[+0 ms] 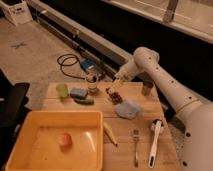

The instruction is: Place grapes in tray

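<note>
Gripper sits above the grapes, tip angled down at them; can't tell how wide it's set. Grapes lie on the wooden tabletop near the blue cloth, well apart from the yellow tray. Looks lined up for the pick.

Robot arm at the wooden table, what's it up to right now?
The robot's gripper hangs right over the grapes, which lie on the wooden board near its far edge. Whether it touches them cannot be told. The grapes are not yet in the yellow tray, which sits at the near left with a pale orange fruit inside.
</note>
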Tool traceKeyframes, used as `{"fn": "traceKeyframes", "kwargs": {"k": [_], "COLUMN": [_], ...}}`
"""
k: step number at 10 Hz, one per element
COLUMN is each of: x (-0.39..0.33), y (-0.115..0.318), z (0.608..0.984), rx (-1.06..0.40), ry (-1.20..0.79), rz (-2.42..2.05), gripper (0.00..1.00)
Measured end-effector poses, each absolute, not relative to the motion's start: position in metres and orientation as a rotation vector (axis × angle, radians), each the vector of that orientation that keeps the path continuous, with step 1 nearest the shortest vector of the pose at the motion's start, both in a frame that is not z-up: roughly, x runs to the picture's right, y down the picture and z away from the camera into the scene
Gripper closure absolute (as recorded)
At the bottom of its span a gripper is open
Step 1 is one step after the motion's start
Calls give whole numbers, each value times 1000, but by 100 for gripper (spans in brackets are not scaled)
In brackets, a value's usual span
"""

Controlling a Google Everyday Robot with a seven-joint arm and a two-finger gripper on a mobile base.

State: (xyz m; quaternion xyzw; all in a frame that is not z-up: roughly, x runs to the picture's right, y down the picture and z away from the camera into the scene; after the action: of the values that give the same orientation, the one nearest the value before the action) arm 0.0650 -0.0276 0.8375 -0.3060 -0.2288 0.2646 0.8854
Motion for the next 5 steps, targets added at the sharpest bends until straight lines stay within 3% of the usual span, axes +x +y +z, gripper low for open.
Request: {"fn": "traceKeyframes", "kwargs": {"k": [5], "x": [66], "y": [-23], "z": [849], "rx": [-566], "ry": [-381], "rz": [569], "gripper": [20]}}
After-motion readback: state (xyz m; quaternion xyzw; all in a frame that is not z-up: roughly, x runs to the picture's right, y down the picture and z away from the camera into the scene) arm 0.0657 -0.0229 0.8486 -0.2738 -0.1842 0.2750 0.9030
